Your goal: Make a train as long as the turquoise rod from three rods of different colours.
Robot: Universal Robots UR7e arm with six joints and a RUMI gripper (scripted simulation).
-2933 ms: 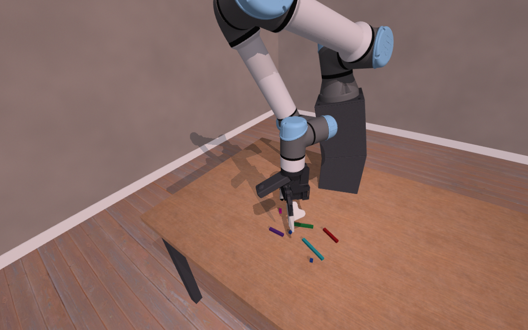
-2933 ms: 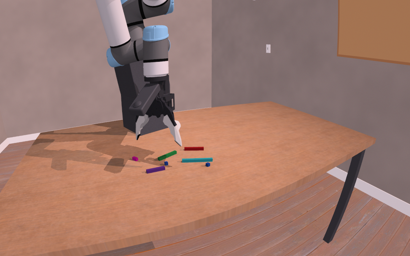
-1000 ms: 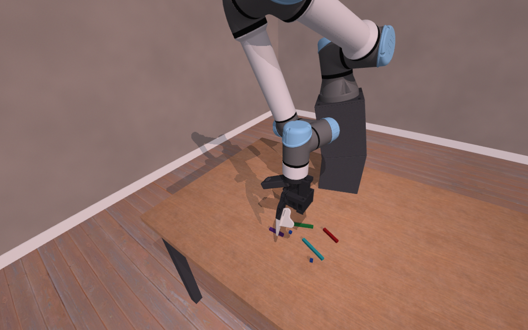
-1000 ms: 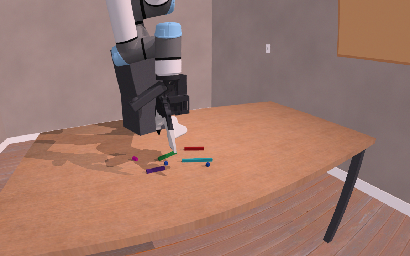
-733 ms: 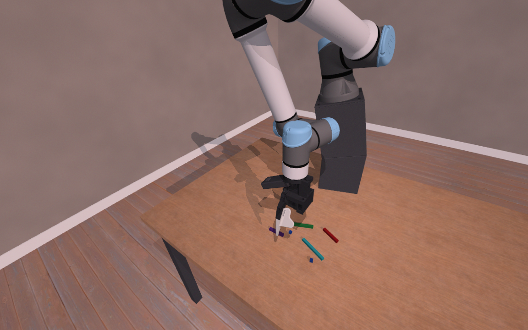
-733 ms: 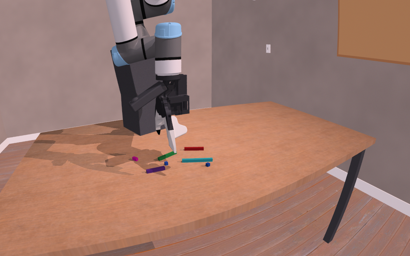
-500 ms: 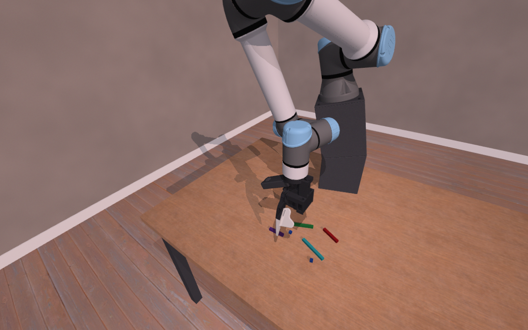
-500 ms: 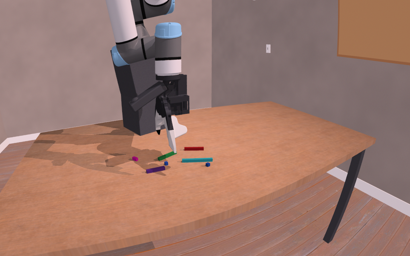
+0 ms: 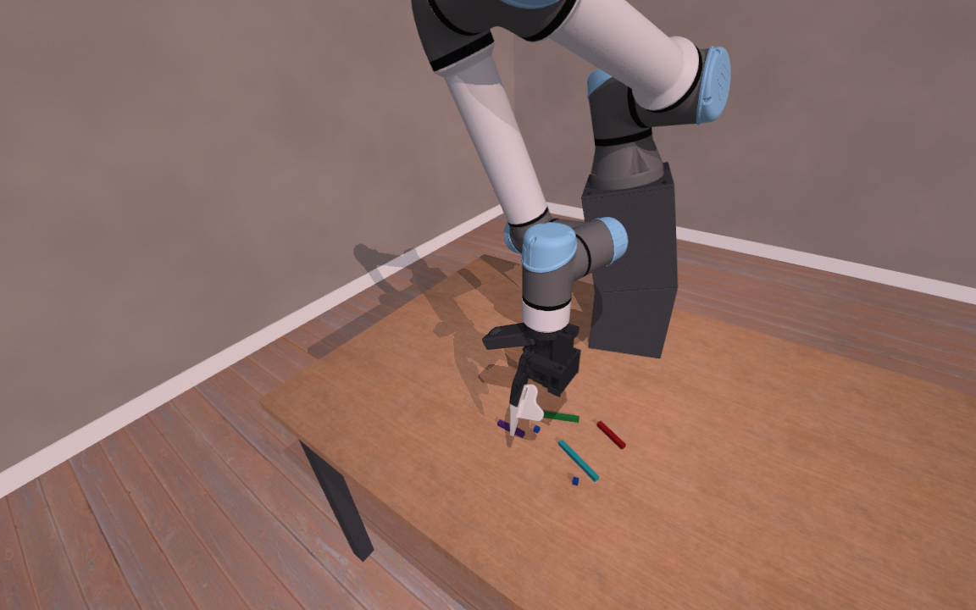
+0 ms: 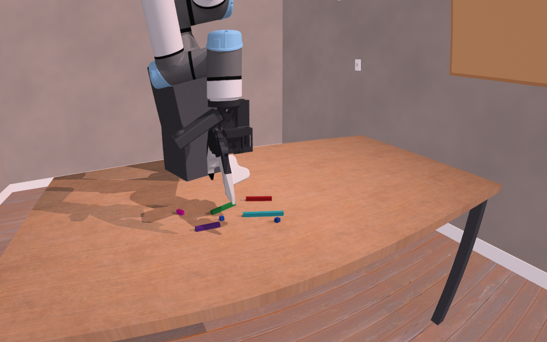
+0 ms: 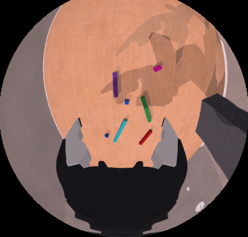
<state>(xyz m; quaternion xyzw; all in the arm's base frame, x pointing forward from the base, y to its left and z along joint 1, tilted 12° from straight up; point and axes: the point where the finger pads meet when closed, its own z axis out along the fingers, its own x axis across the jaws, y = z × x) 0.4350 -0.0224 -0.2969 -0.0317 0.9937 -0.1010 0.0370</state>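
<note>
The turquoise rod (image 9: 578, 460) (image 10: 262, 213) (image 11: 120, 131) lies flat between a red rod (image 9: 611, 435) (image 10: 258, 198) (image 11: 145, 137) and a small blue rod (image 9: 574, 480) (image 10: 277, 219) (image 11: 107, 136). A second blue rod (image 9: 536, 429) (image 10: 221, 218) (image 11: 127, 102) lies between the purple rod (image 9: 502, 426) (image 10: 207, 226) (image 11: 115, 85) and the green rod (image 9: 561, 418) (image 10: 222, 208) (image 11: 146, 109). The magenta rod (image 10: 180, 211) (image 11: 157, 68) lies apart, hidden in the top view. No rods touch end to end. My gripper (image 10: 222, 190) (image 11: 121, 118) is open and empty, above the rods.
The wooden table (image 9: 779, 470) (image 10: 352, 183) carries all the rods. The arm's dark pedestal (image 9: 632, 257) (image 10: 182, 127) stands behind them. The arm's shadow falls over the magenta rod and part of the green and purple rods.
</note>
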